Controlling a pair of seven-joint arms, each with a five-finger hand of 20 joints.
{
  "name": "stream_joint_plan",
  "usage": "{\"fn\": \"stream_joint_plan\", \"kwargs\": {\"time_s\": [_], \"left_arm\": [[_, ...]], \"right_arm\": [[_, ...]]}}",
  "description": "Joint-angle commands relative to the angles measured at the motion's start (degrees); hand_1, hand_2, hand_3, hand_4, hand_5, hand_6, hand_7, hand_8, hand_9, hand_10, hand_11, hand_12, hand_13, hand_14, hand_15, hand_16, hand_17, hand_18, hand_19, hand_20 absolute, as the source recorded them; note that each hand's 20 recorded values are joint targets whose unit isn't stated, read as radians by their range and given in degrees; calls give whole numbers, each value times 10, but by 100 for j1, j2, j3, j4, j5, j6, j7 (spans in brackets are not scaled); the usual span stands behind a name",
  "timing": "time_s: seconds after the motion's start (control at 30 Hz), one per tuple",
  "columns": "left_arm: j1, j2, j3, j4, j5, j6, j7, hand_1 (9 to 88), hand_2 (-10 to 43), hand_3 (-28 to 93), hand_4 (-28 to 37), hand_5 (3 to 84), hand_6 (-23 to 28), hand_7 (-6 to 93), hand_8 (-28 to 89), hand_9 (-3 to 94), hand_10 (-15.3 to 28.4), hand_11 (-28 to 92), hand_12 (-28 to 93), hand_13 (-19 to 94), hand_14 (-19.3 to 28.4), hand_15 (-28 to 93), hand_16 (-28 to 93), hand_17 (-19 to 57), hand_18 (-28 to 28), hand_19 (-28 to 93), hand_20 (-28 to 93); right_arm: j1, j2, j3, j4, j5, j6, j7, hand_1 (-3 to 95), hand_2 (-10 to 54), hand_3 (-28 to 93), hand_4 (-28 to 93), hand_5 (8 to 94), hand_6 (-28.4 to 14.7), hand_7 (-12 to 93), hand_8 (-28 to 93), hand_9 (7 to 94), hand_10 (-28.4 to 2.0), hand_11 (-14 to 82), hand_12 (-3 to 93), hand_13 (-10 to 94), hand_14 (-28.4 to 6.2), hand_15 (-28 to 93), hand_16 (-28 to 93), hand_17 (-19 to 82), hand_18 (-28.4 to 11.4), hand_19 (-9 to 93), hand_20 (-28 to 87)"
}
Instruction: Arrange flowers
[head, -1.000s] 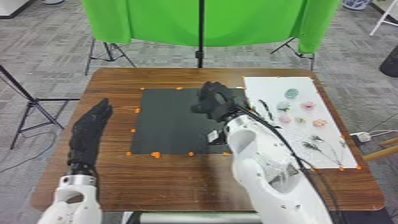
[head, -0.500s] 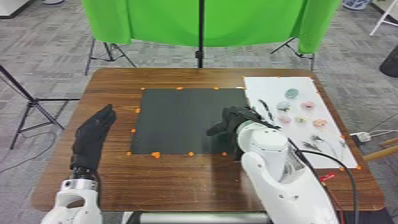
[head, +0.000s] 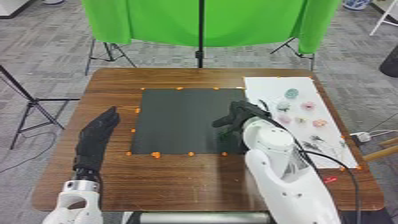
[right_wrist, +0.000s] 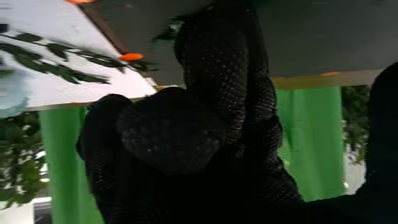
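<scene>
Over the right part of the dark board (head: 173, 122), my right hand (head: 238, 116) points to the left in the head view. A small green sprig (head: 224, 135) hangs beside it. In the right wrist view, the hand (right_wrist: 213, 75) has some fingers curled and others pinched together at their tips, with the blurred green sprig (right_wrist: 167, 32) there; the exact grip is hidden. My left hand (head: 96, 137) is held over the table's left side, fingers straight. Several pressed flowers, including a pink flower (head: 308, 105) and a teal flower (head: 291, 93), lie on white paper (head: 266, 85).
Orange tabs such as the orange tab (head: 156, 155) mark the board's edges. A dark leafy sprig (right_wrist: 62, 57) lies on the paper near the board. On the brown table (head: 191, 185), a small red item (head: 330, 179) is at the right, near my right arm and its cable.
My right hand has come back toward me and to the right over the board, and the green sprig beside it has come into sight. My left hand has drawn slightly back.
</scene>
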Motion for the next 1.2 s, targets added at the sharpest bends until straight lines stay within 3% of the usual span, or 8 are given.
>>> {"fn": "stream_joint_plan", "kwargs": {"time_s": [0.03,0.43,0.53,0.57,0.6,0.67,1.0,1.2], "left_arm": [[23,-26,32,3,67,-138,-138,236,-84,667,-229,451,33,80,-56,387,117,101,122,288,130,74,11,41,101,11,170],[41,-45,-35,-34,118,-152,-240,244,-88,666,-219,450,35,78,-56,379,116,96,123,284,130,73,12,40,101,11,170],[63,-60,-66,-45,129,-188,-267,251,-91,665,-214,449,36,76,-55,375,117,94,124,283,129,72,12,39,101,10,170],[74,-66,-77,-52,129,-185,-273,253,-91,664,-211,447,37,75,-55,374,117,93,124,283,129,72,12,38,101,10,170],[74,-70,-85,-51,131,-189,-280,255,-91,662,-209,447,38,74,-55,373,116,93,124,282,129,72,13,38,101,10,170],[76,-73,-94,-48,125,-196,-286,256,-91,661,-205,446,39,73,-54,372,116,93,124,280,130,71,13,37,101,10,169],[143,-99,-117,-85,97,-225,-271,261,-94,658,-196,436,46,63,-51,365,115,90,126,275,130,68,14,36,101,9,167],[78,-89,-98,-51,82,-255,-279,263,-94,658,-195,430,50,59,-50,363,115,90,126,274,131,68,15,35,101,9,165]], "right_arm": [[114,-327,-60,500,-378,-282,137,209,-70,525,-66,844,-55,290,-23,914,-156,392,244,937,-38,610,244,726,-68,932,478],[-33,-528,-383,727,-963,-531,-182,396,-95,525,-17,842,-49,292,-19,917,-150,388,242,937,-30,609,233,731,-59,932,443],[-90,-539,-420,751,-1002,-549,-249,469,-95,476,34,834,-42,267,201,917,-146,393,240,937,-26,612,231,732,-54,932,436],[-112,-537,-416,752,-1012,-512,-281,523,-95,411,93,834,-39,258,260,917,-145,395,240,937,-25,612,231,733,-53,932,432],[-134,-525,-413,757,-1011,-406,-289,565,-95,374,147,833,-35,255,289,917,-145,396,240,937,-22,613,232,734,-50,932,428],[-171,-512,-364,738,-1039,-314,-361,576,-95,444,141,830,-29,263,299,915,-142,400,243,937,-17,616,229,735,-49,932,428],[-377,-40,-217,506,-998,1506,-845,531,-95,543,178,789,-21,351,338,885,-130,494,257,937,-6,669,253,735,-70,932,564],[-282,183,-264,128,-501,2125,-861,523,-95,566,176,776,-16,389,335,878,-131,521,260,937,-9,685,266,735,-79,932,618]]}}
